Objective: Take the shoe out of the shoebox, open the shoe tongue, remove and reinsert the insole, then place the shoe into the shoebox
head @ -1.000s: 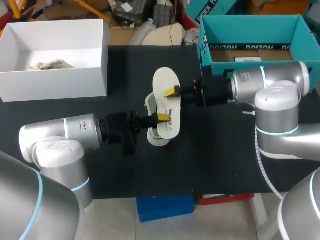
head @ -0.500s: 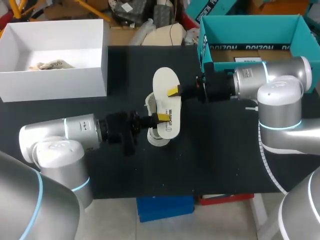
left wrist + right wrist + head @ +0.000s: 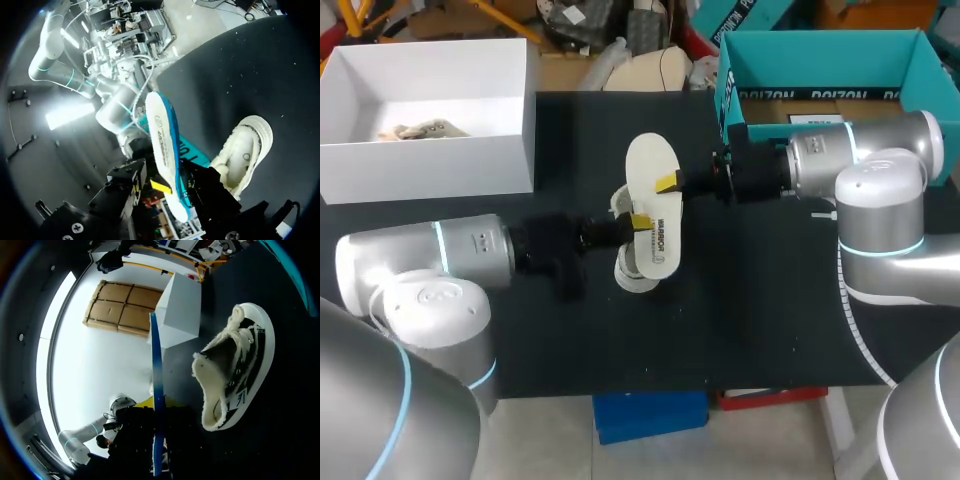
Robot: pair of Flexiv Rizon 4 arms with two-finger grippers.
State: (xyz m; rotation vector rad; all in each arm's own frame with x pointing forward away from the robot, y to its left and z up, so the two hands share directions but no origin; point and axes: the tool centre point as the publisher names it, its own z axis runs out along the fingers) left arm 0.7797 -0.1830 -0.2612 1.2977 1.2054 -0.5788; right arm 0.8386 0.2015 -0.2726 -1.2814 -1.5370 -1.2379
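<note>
You are looking down on a black worktop (image 3: 770, 300) with both jaws meeting near its middle. Your left silver arm (image 3: 430, 265) comes in low across the near side, and your right silver arm (image 3: 860, 155) lies level from the opposite side, so the two sets of jaws face each other.

Well behind the left jaws stands an open white cardboard shoebox (image 3: 430, 165). An open teal cardboard shoebox (image 3: 820, 45) stands just behind the right arm, well back from the right jaws.

The white low-top shoe with the fleecy lining (image 3: 632, 275) is out of both boxes. It rests on the worktop beneath both sets of jaws and neither pair touches it. From the right wrist you can see down into its open mouth, beside and below those jaws.

The white foam insole with the blue-green underside (image 3: 650, 165) is out of the shoe and held up above it. The right jaws pinch it around its middle, one yellow tip on the white face. The left jaws are opening around it nearer its lower end, the insole lying roughly flat between them and running out ahead of them.

The other shoe lies inside the white shoebox, far from either set of jaws.
</note>
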